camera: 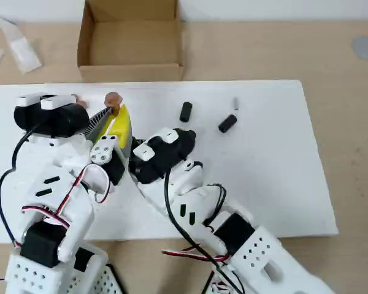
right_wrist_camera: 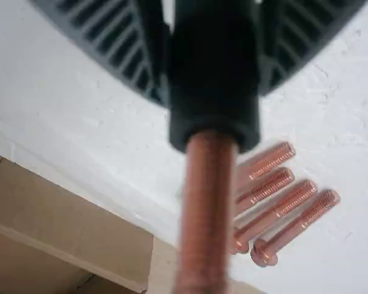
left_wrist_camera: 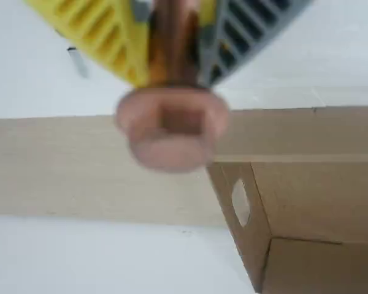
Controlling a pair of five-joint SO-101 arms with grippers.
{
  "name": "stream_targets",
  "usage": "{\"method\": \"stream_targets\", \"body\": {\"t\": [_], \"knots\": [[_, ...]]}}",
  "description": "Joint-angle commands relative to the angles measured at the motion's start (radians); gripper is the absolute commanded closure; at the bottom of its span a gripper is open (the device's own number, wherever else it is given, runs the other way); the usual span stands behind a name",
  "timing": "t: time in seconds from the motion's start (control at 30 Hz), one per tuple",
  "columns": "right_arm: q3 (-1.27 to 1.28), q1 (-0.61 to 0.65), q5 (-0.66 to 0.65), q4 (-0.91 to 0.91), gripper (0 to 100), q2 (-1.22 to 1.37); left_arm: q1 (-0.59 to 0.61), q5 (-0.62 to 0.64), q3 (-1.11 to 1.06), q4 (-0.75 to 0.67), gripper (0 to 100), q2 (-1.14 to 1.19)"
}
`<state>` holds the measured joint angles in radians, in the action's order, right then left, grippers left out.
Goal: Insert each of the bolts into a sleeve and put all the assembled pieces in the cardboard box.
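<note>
Your left claw [camera: 113, 111] was found pinched on the shank of a copper bolt [camera: 113, 98], with the yellow finger on one side and the grey finger on the other. The bolt's long axis ran in line with the claw. Its round head stood clear of the fingertips and pointed at the cardboard box [camera: 132, 43], over the far edge of the white board [camera: 264, 184].

Your right claw [right_wrist_camera: 211, 73] was clamped on a black sleeve [right_wrist_camera: 213, 104]. A copper shank [right_wrist_camera: 205, 208] ran out of the sleeve's end along the sleeve's own axis. It could not be told whether that shank belonged to the left claw's bolt.

The box stood open on the bench [camera: 349, 122] just beyond the board, its floor showing bare cardboard. A loose sleeve [camera: 185, 112] and a second sleeve [camera: 227, 124] lay on the board, apart from the box. Four loose bolts [right_wrist_camera: 282, 196] lay side by side, parallel, on the board near the box.
</note>
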<state>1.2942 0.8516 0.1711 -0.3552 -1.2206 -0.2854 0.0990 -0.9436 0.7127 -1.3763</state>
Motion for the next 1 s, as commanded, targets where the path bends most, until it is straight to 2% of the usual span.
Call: {"method": "stream_targets", "body": {"t": [0.0, 0.3, 0.53, 0.77, 0.97], "knots": [[-0.061, -0.010, 0.009, 0.041, 98.9, -0.033, 0.011, -0.006, 0.046, -0.017, 100, 0.004], [-0.058, -0.012, 0.044, 0.124, 98.9, -0.033, -0.006, -0.002, 0.028, -0.008, 100, 0.004], [-0.065, -0.015, 0.044, 0.126, 98.9, -0.033, -0.112, -0.003, 0.025, 0.008, 100, 0.005], [-0.107, -0.093, 0.077, 0.123, 98.9, -0.033, -0.161, -0.005, 0.078, 0.186, 98, 0.005], [-0.116, -0.099, 0.080, 0.118, 98.9, -0.030, -0.157, 0.017, 0.180, 0.367, 85, 0.007]]}}
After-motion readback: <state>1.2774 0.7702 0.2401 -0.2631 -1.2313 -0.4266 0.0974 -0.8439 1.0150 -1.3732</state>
